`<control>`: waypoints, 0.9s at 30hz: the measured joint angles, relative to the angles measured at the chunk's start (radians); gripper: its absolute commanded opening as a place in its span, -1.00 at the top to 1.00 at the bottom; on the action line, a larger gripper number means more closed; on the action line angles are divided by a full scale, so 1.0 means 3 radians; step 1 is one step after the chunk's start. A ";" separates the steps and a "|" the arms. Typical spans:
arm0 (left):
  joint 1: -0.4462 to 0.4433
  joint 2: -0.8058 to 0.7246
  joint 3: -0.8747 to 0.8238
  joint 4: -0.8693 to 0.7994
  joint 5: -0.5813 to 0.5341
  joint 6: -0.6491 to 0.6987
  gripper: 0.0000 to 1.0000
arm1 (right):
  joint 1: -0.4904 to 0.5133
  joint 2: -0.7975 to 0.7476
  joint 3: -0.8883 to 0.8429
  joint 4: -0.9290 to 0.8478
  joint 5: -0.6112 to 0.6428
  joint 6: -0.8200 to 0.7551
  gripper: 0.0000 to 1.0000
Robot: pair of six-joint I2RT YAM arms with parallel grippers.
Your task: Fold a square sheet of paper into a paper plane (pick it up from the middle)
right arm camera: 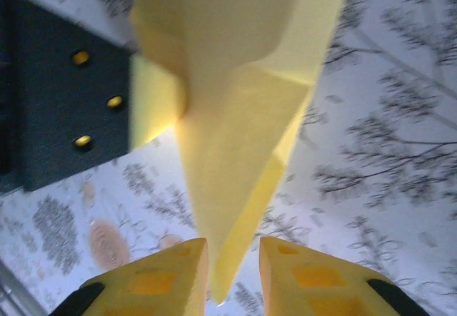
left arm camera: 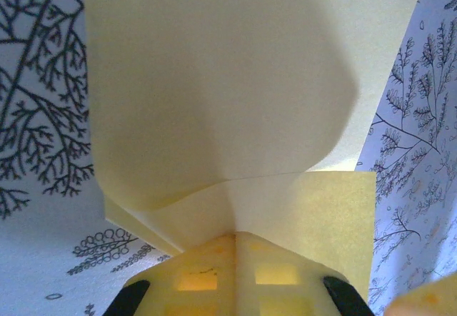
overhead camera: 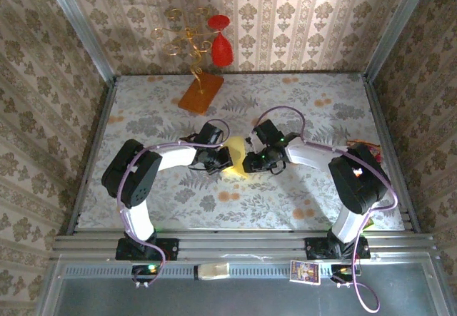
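One clenched grip is all that carries the sheet of paper (left arm camera: 228, 80). The left gripper (left arm camera: 235, 248) has its jaws pressed shut on one edge of the pale-yellow, partly folded sheet, which is held up between the two arms at the centre of the overhead view. The right gripper (right arm camera: 233, 252) has its jaws a little apart, with the sheet's tapered point in the gap at the bottom of its wrist view, not pinched. Closing there off the crease line would likely set a crooked fold or crush the point. The loose upper layers bulge and curl, so the folds may spring open. A pull against the left clamp could tear such thin paper, and a slip would drop it. Below is a table (overhead camera: 307, 116) covered in a pale print of grey foliage and orange blossoms. Damask-papered walls (overhead camera: 307, 16) stand on three sides. An orange-brown slab (overhead camera: 201, 93) carrying gold wire (overhead camera: 187, 34) and red ornaments (overhead camera: 222, 48) sits at upper centre, well apart from the paper.
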 measured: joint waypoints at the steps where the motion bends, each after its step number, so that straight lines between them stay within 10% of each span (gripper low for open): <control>1: 0.0000 0.0000 0.0000 0.0000 0.0005 0.0000 0.89 | 0.0025 -0.0028 0.0001 0.0003 -0.0005 -0.0004 0.49; 10: 0.0000 0.0004 0.0001 0.0000 0.0018 0.0000 0.88 | 0.0097 -0.0271 -0.0027 0.0018 0.0395 0.0010 0.52; 27: 0.0000 0.0013 0.0013 0.0010 0.0024 0.0000 0.87 | 0.0123 0.0317 0.0178 0.0173 -0.0184 0.0038 0.77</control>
